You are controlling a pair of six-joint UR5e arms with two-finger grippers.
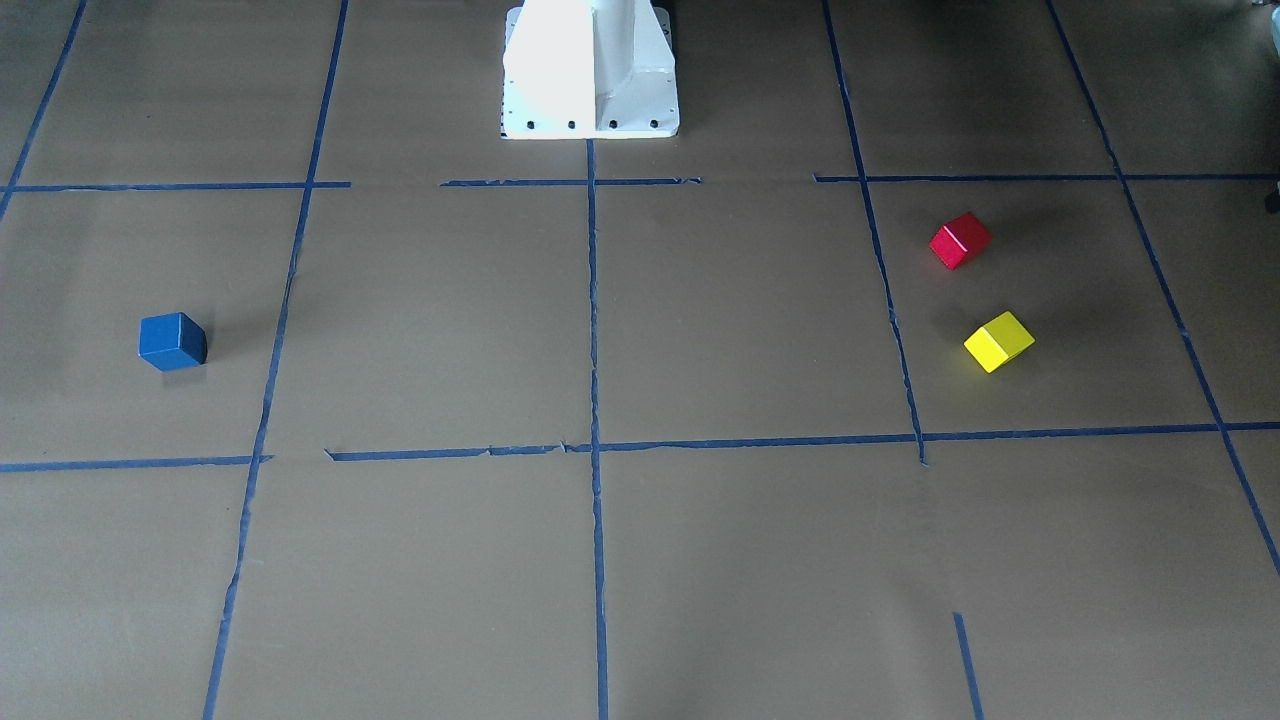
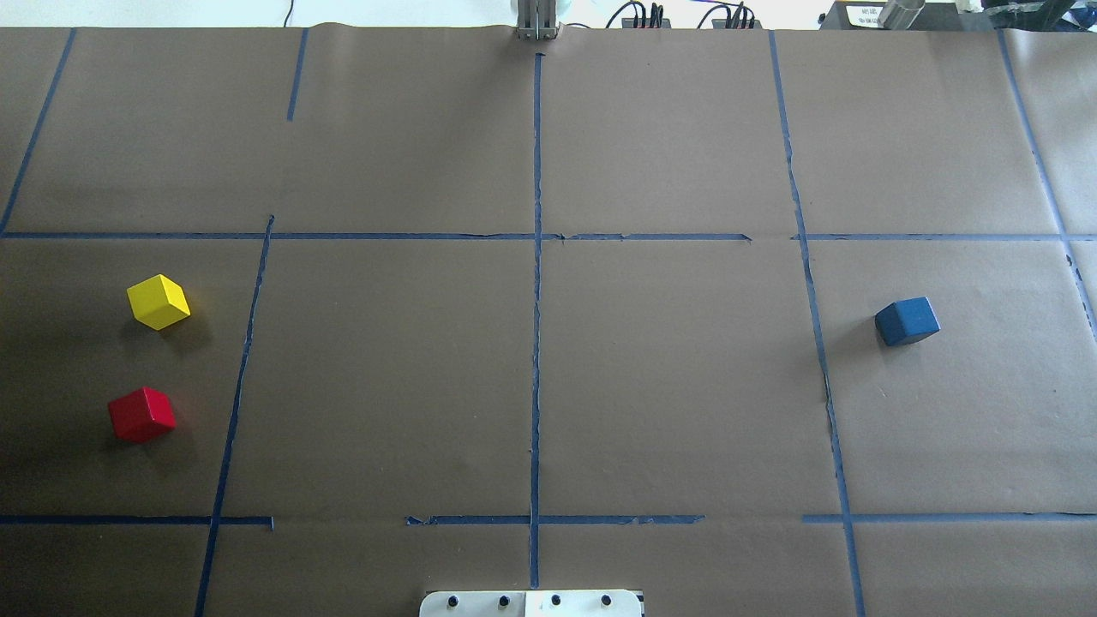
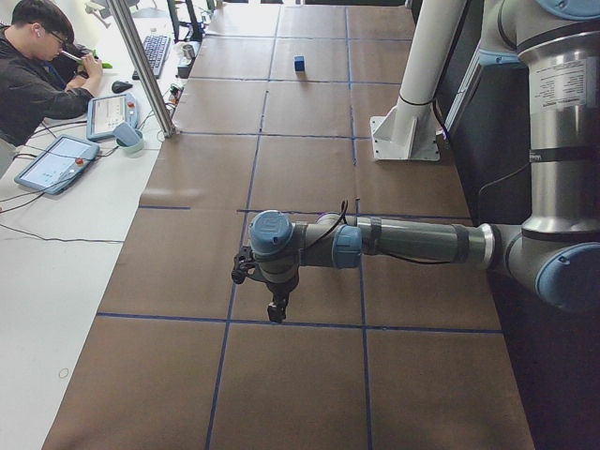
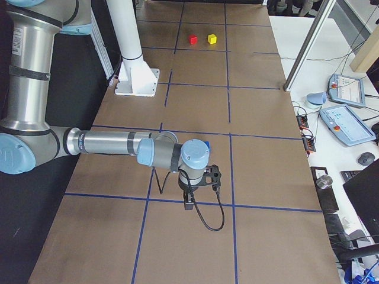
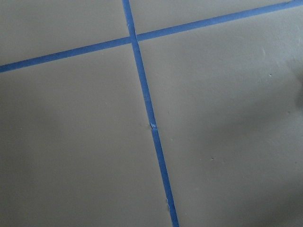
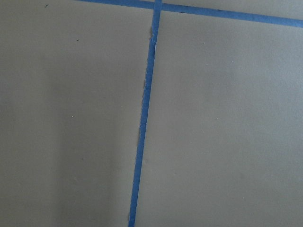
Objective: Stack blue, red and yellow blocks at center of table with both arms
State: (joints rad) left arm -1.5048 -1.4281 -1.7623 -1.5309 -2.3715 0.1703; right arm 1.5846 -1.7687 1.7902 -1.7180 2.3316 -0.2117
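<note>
Farthest left of the white pedestal (image 2: 531, 602): left end effector (image 3: 277, 311), pointing down at the desk (image 2: 386, 386); open or closed, cannot tell. Closer in, also left: 2 blocks, apart, yellow block (image 2: 158, 302) and red block (image 2: 141, 415), red nearer the pedestal. Well right: blue block (image 2: 907, 321). Farthest right: right end effector (image 4: 189, 204), pointing down, state likewise impossible to tell.

Left arm (image 3: 412, 242) and right arm (image 4: 106, 142): silver-grey tubes, pale blue caps (image 3: 270, 232), black cable (image 4: 213, 229); white bolted pedestal (image 1: 590, 70) at 6 o'clock.
</note>
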